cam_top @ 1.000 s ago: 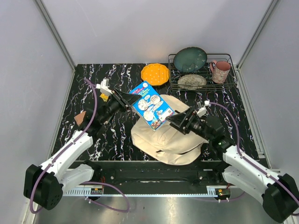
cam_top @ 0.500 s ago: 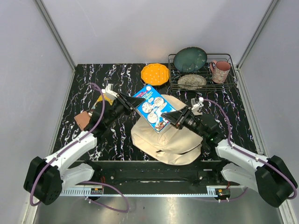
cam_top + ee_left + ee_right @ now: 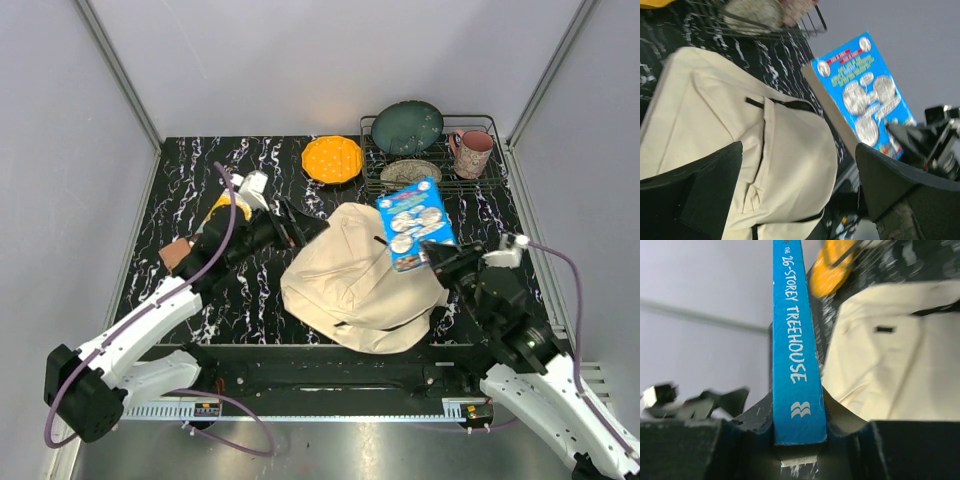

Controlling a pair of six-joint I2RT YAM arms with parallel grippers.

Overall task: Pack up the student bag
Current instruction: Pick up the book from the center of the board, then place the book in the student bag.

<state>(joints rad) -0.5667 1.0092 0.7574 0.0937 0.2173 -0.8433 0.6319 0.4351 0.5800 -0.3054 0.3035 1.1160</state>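
One student bag below both jaws

Top cam looks down over whole table; both wrist cams, close-up, share bag & book.

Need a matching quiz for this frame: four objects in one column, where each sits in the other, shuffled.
Things:
1. blue book
2. student bag
3. pink mug
4. orange dish

Places:
A. in the wire rack
B. flat on the table, just left of the rack
C. clamped in the right gripper, off the table
D. slumped on the table at the centre

Pairs: 1-C, 2-D, 3-A, 4-B
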